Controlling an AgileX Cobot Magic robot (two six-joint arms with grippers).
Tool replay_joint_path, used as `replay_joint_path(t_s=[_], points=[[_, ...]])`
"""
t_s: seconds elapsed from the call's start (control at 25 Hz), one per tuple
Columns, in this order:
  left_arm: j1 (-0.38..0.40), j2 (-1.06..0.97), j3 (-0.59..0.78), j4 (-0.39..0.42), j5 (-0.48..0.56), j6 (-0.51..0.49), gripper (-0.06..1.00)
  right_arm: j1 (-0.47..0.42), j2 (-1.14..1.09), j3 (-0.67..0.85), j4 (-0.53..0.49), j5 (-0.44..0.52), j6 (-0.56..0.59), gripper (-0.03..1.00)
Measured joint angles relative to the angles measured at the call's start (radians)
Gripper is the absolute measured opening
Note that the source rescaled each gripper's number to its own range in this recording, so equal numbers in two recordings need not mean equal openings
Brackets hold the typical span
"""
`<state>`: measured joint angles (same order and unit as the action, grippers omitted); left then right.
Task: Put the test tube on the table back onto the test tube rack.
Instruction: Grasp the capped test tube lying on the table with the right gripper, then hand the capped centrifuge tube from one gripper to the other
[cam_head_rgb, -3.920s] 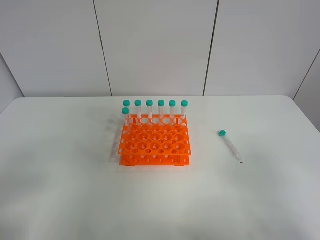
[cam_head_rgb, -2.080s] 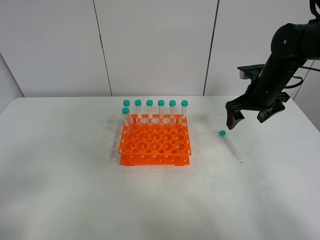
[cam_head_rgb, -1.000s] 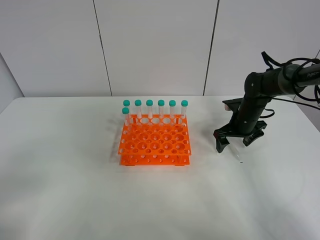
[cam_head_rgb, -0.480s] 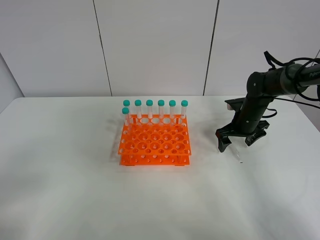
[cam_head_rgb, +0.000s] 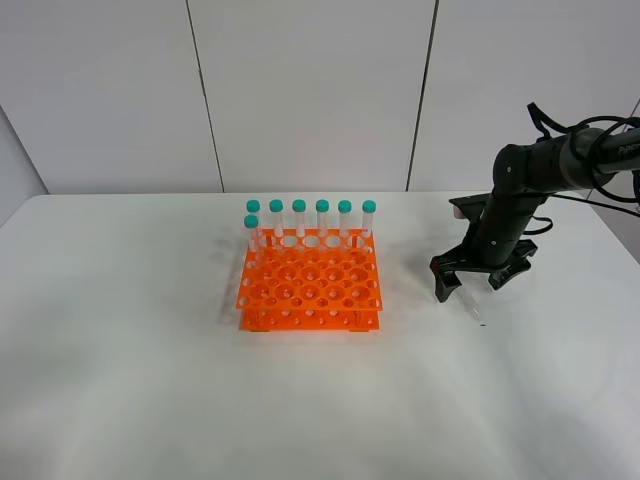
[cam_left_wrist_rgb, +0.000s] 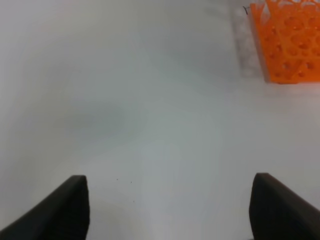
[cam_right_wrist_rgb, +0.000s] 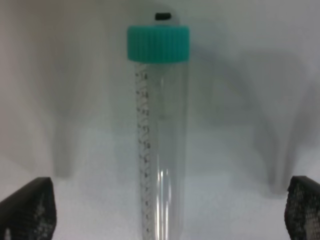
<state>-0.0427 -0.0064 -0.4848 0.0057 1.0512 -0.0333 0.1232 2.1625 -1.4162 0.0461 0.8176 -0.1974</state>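
since the first frame, when no arm was in sight, the right arm (cam_head_rgb: 505, 205) has swung in from 2 o'clock and dropped over the loose test tube (cam_head_rgb: 473, 309); over the last half second it has barely shifted. from the high camera, the test tube rack (cam_head_rgb: 310, 285) sits mid-desk with seven capped tubes (cam_head_rgb: 322, 217) standing along its 12 o'clock edge, one of them at the 10 o'clock corner just in front of the row. the loose tube lies flat on the desk (cam_head_rgb: 150, 350), well apart from the rack at its 3 o'clock, its tip pointing to 5 o'clock. the right jaws stand spread astride its capped end, holding nothing. in the left wrist view the left jaws are also wide apart and empty above bare desk (cam_left_wrist_rgb: 125, 100), the rack (cam_left_wrist_rgb: 290, 45) near one corner. in the right wrist view the tube (cam_right_wrist_rgb: 160, 140) lies centred between the two spread jaw tips, its teal cap (cam_right_wrist_rgb: 158, 44) at the far end, neither tip touching it. the step in hand looks like the pickup, lined up but not yet closed. next, i judge, the jaws should close squarely on the barrel below the cap, lift, tip the tube upright and carry it towards 9 o'clock to a free hole.
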Motion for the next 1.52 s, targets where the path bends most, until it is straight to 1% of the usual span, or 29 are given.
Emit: replay_joint_path(t_s=[0.28,0.32,0.36,0.44,0.64,0.8,1.0,1.28,1.4,1.52], points=[[0.0,0.0,0.0,0.0,0.0,0.0,0.94,0.0,0.02,0.0,0.0,0.002,0.0,1.0],[0.0,0.0,0.0,0.0,0.0,0.0,0.94,0.0,0.02,0.0,0.0,0.003,0.0,0.99],[0.0,0.0,0.0,0.0,0.0,0.0,0.94,0.0,0.02,0.0,0.0,0.003,0.0,0.94],[0.0,0.0,0.0,0.0,0.0,0.0,0.94,0.0,0.02,0.0,0.0,0.003,0.0,0.75],[0.0,0.0,0.0,0.0,0.0,0.0,0.94,0.0,0.02,0.0,-0.001,0.004,0.0,0.0],[0.0,0.0,0.0,0.0,0.0,0.0,0.94,0.0,0.02,0.0,-0.011,0.005,-0.012,0.01],[0.0,0.0,0.0,0.0,0.0,0.0,0.94,0.0,0.003,-0.024,-0.015,0.035,-0.016,0.01],[0.0,0.0,0.0,0.0,0.0,0.0,0.94,0.0,-0.222,-0.025,-0.023,0.083,-0.018,0.01],[0.0,0.0,0.0,0.0,0.0,0.0,0.94,0.0,-0.361,0.036,-0.023,0.085,-0.018,0.01],[0.0,0.0,0.0,0.0,0.0,0.0,0.94,0.0,-0.498,0.164,-0.023,0.085,-0.018,0.01]])
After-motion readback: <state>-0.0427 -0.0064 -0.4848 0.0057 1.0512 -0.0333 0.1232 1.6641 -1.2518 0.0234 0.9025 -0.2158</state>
